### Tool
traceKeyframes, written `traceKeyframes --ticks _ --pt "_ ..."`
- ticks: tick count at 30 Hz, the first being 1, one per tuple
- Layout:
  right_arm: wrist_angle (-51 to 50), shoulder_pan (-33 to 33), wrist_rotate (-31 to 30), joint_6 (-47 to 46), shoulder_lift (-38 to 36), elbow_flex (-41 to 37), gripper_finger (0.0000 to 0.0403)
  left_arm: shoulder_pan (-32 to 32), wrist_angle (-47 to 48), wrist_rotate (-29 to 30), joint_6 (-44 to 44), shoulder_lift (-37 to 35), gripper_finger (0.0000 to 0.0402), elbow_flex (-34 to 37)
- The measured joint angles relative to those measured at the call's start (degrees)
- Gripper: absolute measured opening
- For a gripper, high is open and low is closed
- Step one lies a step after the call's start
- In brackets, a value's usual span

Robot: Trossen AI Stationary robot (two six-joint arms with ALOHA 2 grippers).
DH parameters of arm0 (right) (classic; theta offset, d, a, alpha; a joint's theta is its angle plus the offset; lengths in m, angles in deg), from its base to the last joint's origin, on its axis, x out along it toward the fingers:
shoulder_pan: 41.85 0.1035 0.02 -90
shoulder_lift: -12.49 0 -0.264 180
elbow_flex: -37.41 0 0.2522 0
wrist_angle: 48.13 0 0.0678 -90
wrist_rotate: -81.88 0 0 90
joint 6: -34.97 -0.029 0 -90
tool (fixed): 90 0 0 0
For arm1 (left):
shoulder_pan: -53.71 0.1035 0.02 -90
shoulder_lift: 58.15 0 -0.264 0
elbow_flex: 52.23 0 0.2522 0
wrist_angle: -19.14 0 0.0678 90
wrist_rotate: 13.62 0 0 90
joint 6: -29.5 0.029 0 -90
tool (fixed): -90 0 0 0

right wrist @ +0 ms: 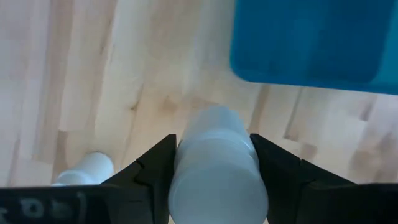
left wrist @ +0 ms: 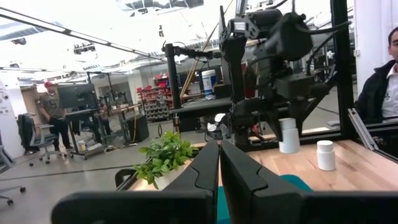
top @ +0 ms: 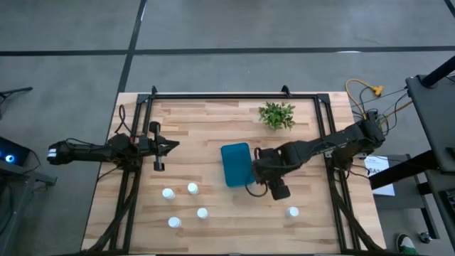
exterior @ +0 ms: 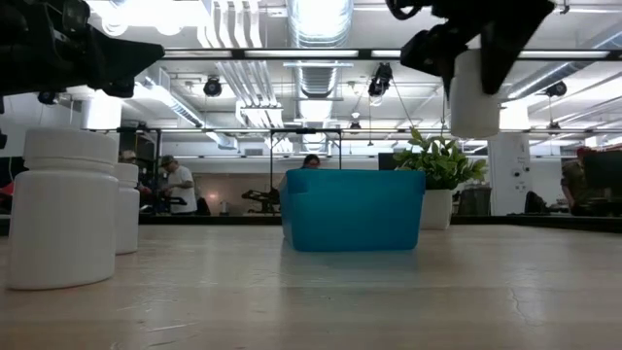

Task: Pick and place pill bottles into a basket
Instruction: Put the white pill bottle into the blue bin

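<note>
- We see the right gripper (top: 279, 189) lower centre-right of the high view, just right of the teal-blue rectangular plastic basket (top: 235, 164).
- Its jaws are part-open and clamped on a small white cylindrical pill bottle (right wrist: 217, 167), one dark finger on each side in the right wrist view.
- In the low view that held bottle (exterior: 475, 93) hangs clear of the table at upper right, above and right of the basket (exterior: 354, 209).
- We see four more white bottles lower left of the high view: (top: 168, 193), (top: 193, 188), (top: 202, 212), (top: 174, 222).
- One more bottle (top: 293, 212) stands lower right, near the right gripper.
- We cannot tell whether anything is inside the basket.
- The left gripper (top: 165, 147) waits at the left edge of the light wooden plank table (top: 206, 121), jaws fully closed, holding nothing.
- A small green potted plant (top: 276, 115) sits upper centre-right, beyond the basket.
- People show in the room behind the table in the low and left wrist views.
</note>
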Motion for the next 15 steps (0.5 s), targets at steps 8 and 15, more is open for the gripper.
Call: traceKeyframes --ticks 8,15 --pt "-0.79 -5.58 0.00 4.56 0.04 1.84 0.0165 0.00 0.00 0.08 0.04 0.04 0.0000 0.00" --pt "-0.66 -9.48 -0.05 7.51 1.20 3.33 0.0165 0.01 0.05 0.66 0.05 0.05 0.0000 0.00"
